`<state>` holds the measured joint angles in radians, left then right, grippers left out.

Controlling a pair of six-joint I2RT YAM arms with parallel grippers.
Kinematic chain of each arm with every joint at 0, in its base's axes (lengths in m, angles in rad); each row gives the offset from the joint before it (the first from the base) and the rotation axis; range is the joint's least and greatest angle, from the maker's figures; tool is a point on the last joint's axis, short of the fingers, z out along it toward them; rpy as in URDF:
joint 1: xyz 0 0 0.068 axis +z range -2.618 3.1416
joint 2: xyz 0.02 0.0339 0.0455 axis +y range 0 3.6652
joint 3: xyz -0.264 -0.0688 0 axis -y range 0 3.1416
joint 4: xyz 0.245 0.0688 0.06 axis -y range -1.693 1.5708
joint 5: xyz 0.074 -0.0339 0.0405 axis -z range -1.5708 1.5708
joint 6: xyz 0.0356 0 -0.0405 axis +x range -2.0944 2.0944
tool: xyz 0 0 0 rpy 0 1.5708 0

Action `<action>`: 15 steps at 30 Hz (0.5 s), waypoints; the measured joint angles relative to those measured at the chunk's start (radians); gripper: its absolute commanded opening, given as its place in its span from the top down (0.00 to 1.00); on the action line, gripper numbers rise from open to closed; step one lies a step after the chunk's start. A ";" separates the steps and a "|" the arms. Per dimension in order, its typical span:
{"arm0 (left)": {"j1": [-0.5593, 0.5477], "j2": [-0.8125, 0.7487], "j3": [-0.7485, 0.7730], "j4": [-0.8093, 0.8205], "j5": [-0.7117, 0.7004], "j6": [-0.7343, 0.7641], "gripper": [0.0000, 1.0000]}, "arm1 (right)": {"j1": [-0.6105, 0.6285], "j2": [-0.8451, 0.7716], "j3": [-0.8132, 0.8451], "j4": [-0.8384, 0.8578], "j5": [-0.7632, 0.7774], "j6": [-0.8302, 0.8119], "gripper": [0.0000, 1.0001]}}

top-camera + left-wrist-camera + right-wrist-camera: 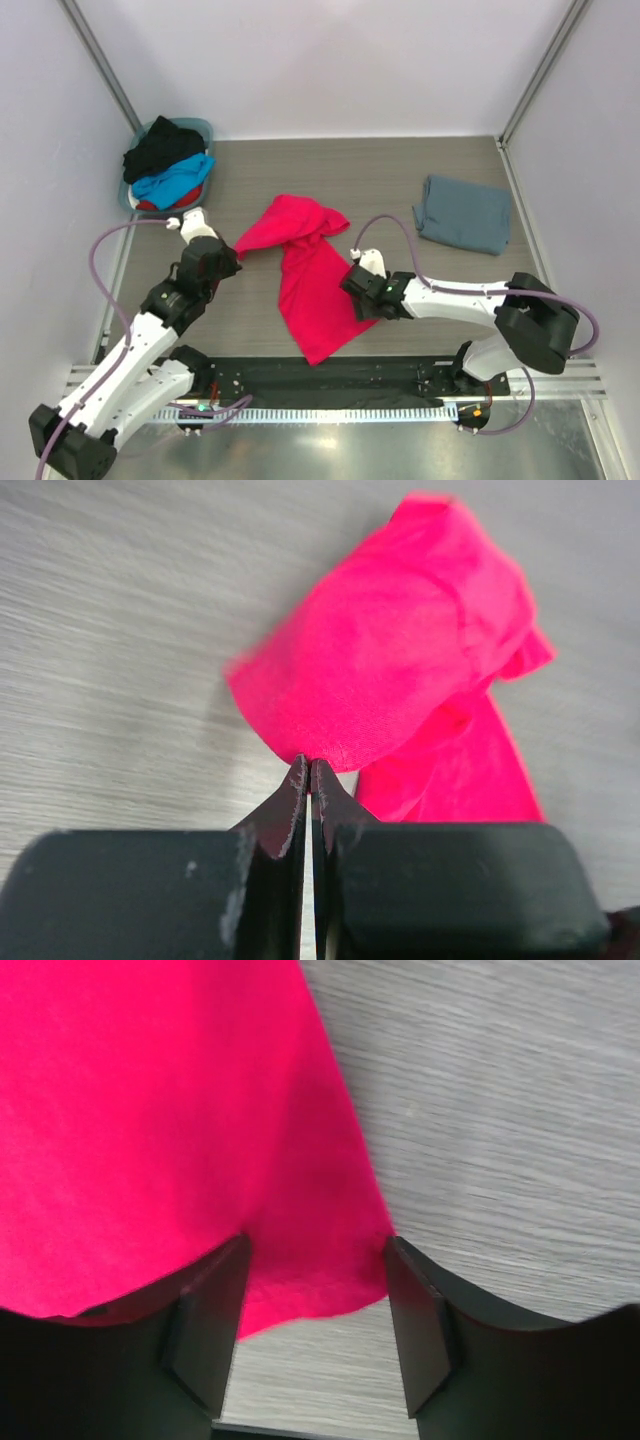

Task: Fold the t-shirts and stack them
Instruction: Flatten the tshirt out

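A bright red-pink t-shirt (305, 275) lies crumpled and partly spread in the middle of the table. My left gripper (233, 256) is shut on its left corner; in the left wrist view the closed tips (309, 767) pinch the edge of the cloth (400, 670). My right gripper (353, 290) is open over the shirt's right edge; in the right wrist view the cloth (150, 1110) lies between the spread fingers (215, 1310), with the gripper (315, 1290) not closed on it. A slate grey-blue t-shirt (463, 213) lies folded at the far right.
A teal basket (203, 127) at the far left corner holds a black shirt (163, 146), a bright blue shirt (178, 180) and a red one (160, 205). White walls close in the table on three sides. A black rail (320, 375) runs along the near edge.
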<state>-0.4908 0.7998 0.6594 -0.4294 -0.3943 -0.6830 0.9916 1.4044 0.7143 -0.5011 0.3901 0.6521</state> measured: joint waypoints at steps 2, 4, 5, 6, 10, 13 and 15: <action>0.000 -0.065 -0.014 -0.002 -0.026 -0.011 1.00 | 0.007 0.041 0.018 -0.002 0.005 0.006 0.54; 0.000 -0.097 -0.017 -0.003 -0.045 -0.017 1.00 | 0.010 0.063 0.034 0.004 0.005 0.000 0.79; 0.000 -0.106 -0.017 -0.002 -0.053 -0.019 1.00 | 0.011 0.070 0.040 0.006 0.005 -0.003 0.89; 0.000 -0.109 -0.017 -0.003 -0.060 -0.021 1.00 | 0.013 0.074 0.045 0.006 0.009 -0.003 0.97; 0.000 -0.117 -0.017 -0.016 -0.079 -0.027 1.00 | 0.008 0.075 0.072 -0.034 0.053 -0.005 0.99; 0.000 -0.146 -0.016 -0.042 -0.099 -0.045 1.00 | -0.021 0.055 0.130 -0.083 0.105 -0.016 0.99; 0.000 -0.182 -0.007 -0.072 -0.109 -0.058 1.00 | -0.060 0.011 0.166 -0.094 0.129 -0.026 0.99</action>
<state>-0.4908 0.6178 0.6525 -0.5018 -0.5037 -0.7410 0.9321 1.4155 0.8806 -0.5949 0.5194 0.6262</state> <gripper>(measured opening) 0.005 0.052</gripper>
